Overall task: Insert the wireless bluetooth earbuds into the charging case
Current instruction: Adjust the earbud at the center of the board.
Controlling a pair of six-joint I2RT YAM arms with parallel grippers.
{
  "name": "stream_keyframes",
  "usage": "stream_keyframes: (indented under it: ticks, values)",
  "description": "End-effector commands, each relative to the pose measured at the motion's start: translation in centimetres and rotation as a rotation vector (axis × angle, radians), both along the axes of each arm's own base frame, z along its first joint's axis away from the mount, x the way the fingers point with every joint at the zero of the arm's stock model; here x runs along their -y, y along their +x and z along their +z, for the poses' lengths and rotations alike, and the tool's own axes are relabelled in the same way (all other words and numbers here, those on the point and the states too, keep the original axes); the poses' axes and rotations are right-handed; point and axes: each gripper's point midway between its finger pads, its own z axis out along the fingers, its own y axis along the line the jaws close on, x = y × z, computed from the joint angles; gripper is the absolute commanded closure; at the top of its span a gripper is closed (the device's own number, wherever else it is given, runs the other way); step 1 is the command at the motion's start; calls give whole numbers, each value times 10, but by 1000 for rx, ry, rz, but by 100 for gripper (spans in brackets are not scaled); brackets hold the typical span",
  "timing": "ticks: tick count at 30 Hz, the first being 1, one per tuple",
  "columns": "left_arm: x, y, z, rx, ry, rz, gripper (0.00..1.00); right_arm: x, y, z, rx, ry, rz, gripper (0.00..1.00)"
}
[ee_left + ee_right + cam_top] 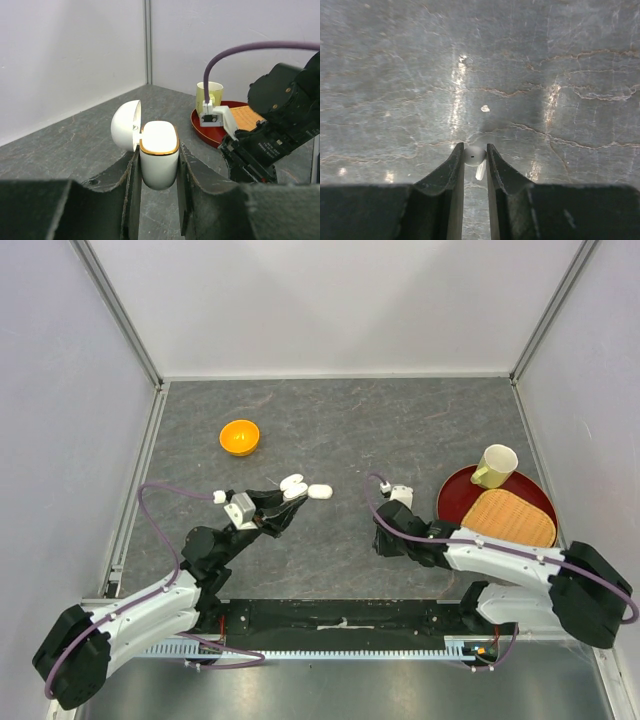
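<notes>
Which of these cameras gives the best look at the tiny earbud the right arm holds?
The right wrist view: the earbud sits pinched between the fingers of the right gripper, round head and short stem plain. In the top view the right arm hides it; the left wrist view shows that arm but no earbud.
</notes>
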Motion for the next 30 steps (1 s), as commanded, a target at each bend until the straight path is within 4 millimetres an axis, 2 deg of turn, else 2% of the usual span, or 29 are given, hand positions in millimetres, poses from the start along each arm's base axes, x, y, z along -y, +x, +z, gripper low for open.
stream_keyframes:
  ticks: [1, 4, 11, 15, 20, 30]
  values:
    - [-3, 5, 2, 30, 12, 36, 98, -7, 3, -7, -36, -40, 16, 100]
    - [-2, 6, 1, 27, 16, 36, 98, -6, 4, -21, -68, -103, 33, 100]
    - [-2, 8, -2, 25, 27, 45, 98, -13, 9, -22, -76, -135, 70, 99]
    - [-3, 10, -4, 22, 32, 54, 98, -17, 9, -22, -87, -146, 96, 92]
    - [-3, 11, -5, 19, 37, 58, 98, -16, 7, -24, -99, -163, 113, 78]
    - [-1, 11, -5, 14, 39, 52, 98, -16, 10, -21, -94, -200, 152, 70]
